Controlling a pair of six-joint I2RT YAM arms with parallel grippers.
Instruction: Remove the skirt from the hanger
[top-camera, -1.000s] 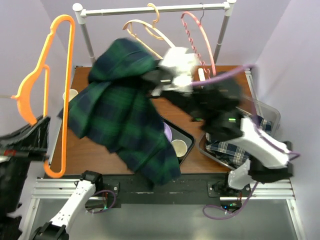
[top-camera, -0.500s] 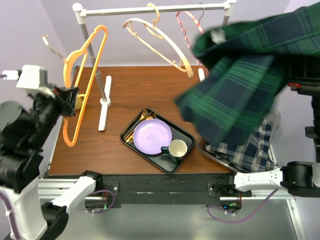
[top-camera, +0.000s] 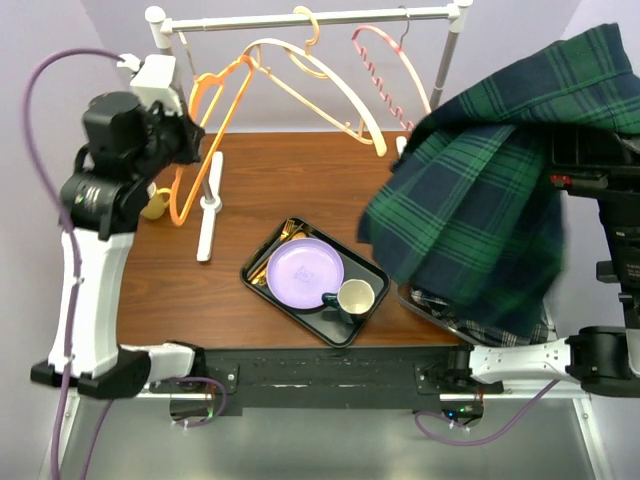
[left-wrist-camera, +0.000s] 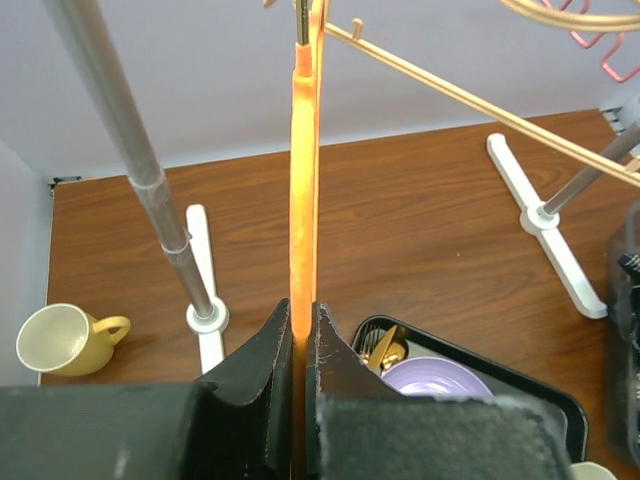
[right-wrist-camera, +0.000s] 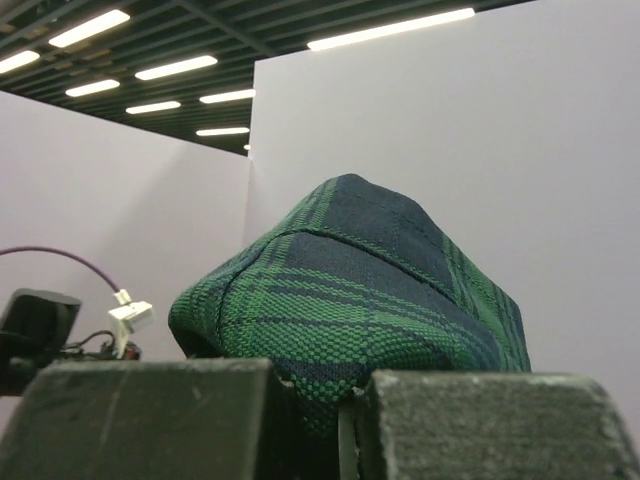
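Now the left jaws pinch the orange hanger (left-wrist-camera: 303, 150) tight, and the right jaws hold the green skirt (top-camera: 480, 200) up high, far from it.

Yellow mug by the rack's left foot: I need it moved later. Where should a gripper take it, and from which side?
Pinch the yellow mug by its rim from above, probably on the side away from its handle: it stands upright, mouth open, and the handle points toward the rack foot, crowding that side.
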